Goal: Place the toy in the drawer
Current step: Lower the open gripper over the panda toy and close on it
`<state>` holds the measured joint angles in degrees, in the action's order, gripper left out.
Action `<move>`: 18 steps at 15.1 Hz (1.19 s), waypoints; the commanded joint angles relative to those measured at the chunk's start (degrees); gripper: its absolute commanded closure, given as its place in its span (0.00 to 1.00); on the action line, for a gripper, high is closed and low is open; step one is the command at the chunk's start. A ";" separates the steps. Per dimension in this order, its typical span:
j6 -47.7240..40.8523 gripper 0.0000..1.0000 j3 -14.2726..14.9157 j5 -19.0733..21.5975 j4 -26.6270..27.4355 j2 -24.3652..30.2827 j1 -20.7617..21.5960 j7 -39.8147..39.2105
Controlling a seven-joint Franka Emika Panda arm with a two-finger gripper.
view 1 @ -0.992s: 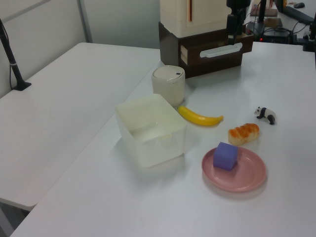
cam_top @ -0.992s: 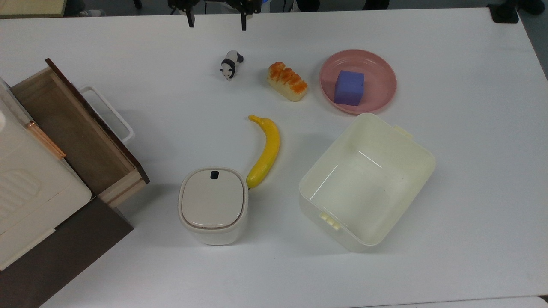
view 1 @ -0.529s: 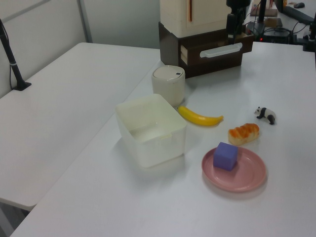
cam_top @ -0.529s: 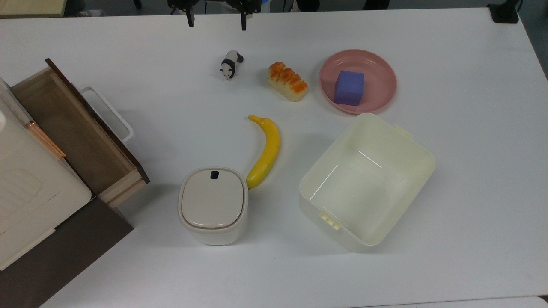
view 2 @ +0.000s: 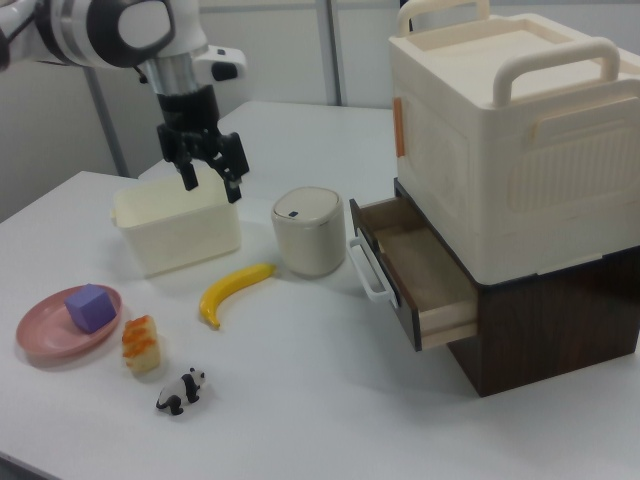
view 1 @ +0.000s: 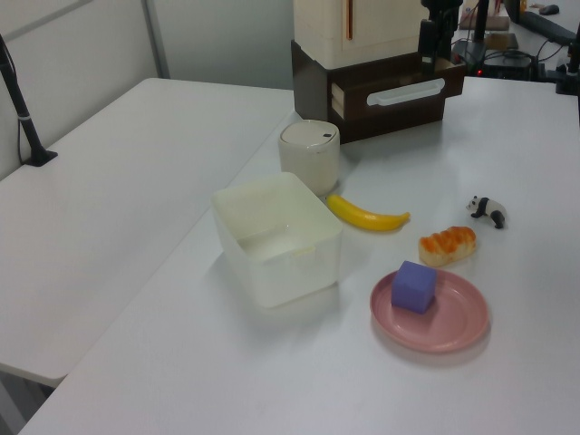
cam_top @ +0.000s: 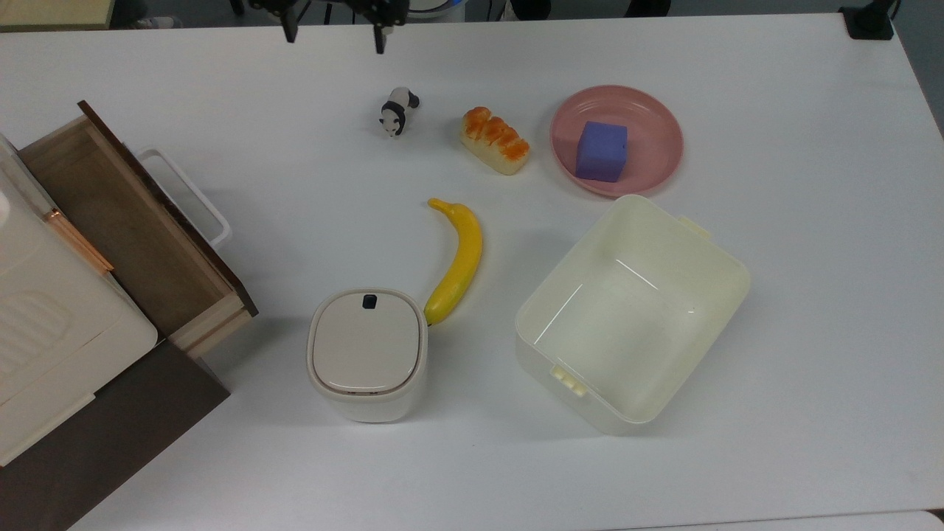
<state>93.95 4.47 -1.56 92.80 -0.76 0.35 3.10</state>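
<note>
A: Where do we have the gripper [view 2: 210, 180]?

B: Up in the air, well above the white table [cam_top: 811, 295]. Its two fingers [view 2: 187, 176] are spread wide apart with nothing between them. In the top view the fingertips [cam_top: 290, 31] poke in at the top edge, to the upper left of the panda toy [cam_top: 397, 110].

A: And the toy itself?

B: We see it standing on the table, clear of everything. In the top view its long axis runs diagonally, head toward the lower left, rump toward the upper right. In the right view the panda [view 2: 181, 390] sits near the front edge, head toward the right view's right.

A: What lies beside it?

B: Near it, on the top view's right, the bread piece [cam_top: 495, 140], then the pink plate [cam_top: 656, 125] carrying the purple cube [cam_top: 602, 150]. Below those we have the banana [cam_top: 458, 263], whose lower end touches or nearly touches the lidded cream bin [cam_top: 367, 352], and the open cream container [cam_top: 633, 313].

A: And the drawer?

B: The drawer [cam_top: 125, 228] is pulled open at the top view's left, well apart from the toy, its white handle [cam_top: 188, 195] facing the table. We see only bare wood inside. A cream storage box [view 2: 510, 130] sits on the cabinet above it.
</note>
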 commanded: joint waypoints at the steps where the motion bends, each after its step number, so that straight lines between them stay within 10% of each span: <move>1: -1.75 0.00 0.19 0.50 3.52 0.49 -1.23 0.24; 18: 8.62 0.01 -0.07 0.68 29.72 -1.00 -0.53 -5.56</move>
<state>99.32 4.18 -1.56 119.14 -2.22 -0.65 -1.20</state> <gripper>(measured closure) 0.000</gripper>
